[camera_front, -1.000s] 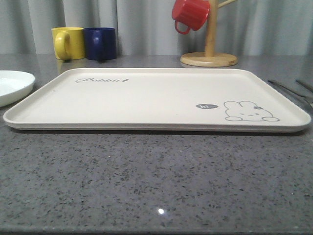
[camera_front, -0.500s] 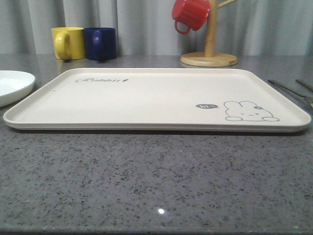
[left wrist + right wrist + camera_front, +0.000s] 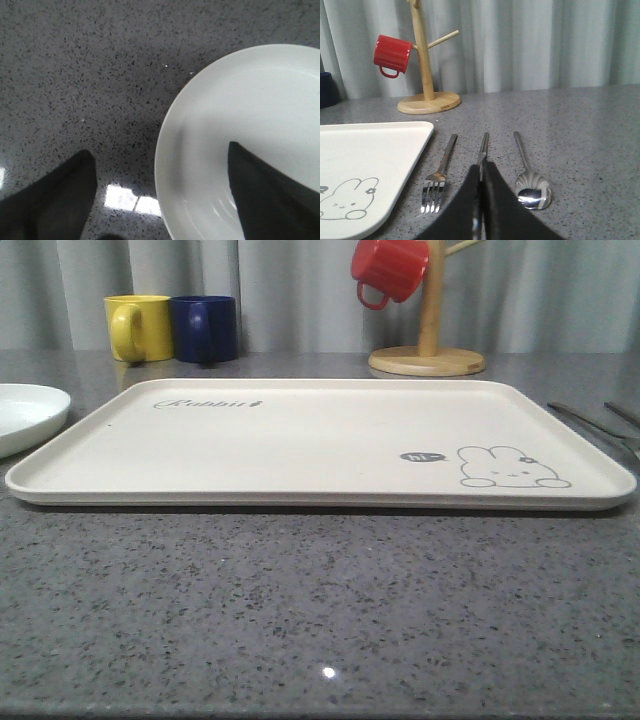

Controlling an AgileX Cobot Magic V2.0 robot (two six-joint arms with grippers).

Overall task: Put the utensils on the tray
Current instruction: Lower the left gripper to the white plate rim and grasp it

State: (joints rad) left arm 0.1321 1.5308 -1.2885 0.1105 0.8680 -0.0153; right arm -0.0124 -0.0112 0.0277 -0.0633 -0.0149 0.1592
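The fork (image 3: 438,177), chopsticks (image 3: 483,150) and spoon (image 3: 530,180) lay side by side on the grey counter (image 3: 320,610) just right of the bare tray (image 3: 310,440). The right gripper (image 3: 481,200) had its fingers clenched on the chopsticks. The left gripper (image 3: 160,200) hung released over the white plate's (image 3: 250,110) rim.
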